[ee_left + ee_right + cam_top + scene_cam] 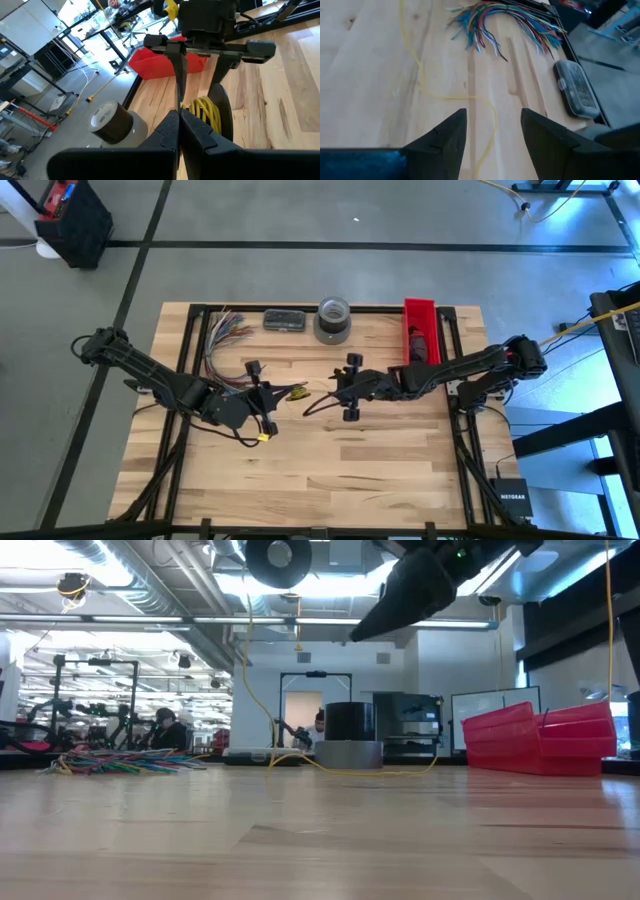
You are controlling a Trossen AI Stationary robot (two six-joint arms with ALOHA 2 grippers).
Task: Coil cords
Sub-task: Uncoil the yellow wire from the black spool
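Cord: a thin yellow cord lies loose on the counter, running in a slack curve between the two hands; a tight yellow coil sits just beyond the left hand's fingertips.
Left hand: near the middle of the counter, left of centre; its fingers are pressed together, with the thin dark rim of the yellow cord's spool rising from between the tips; whether it is pinched I cannot tell.
Right hand: just right of the left hand, facing it; fingers half open, nothing between them, the cord lying on the wood below.
Far edge: fan of multicoloured wires at left, grey case, tape roll, red bin.
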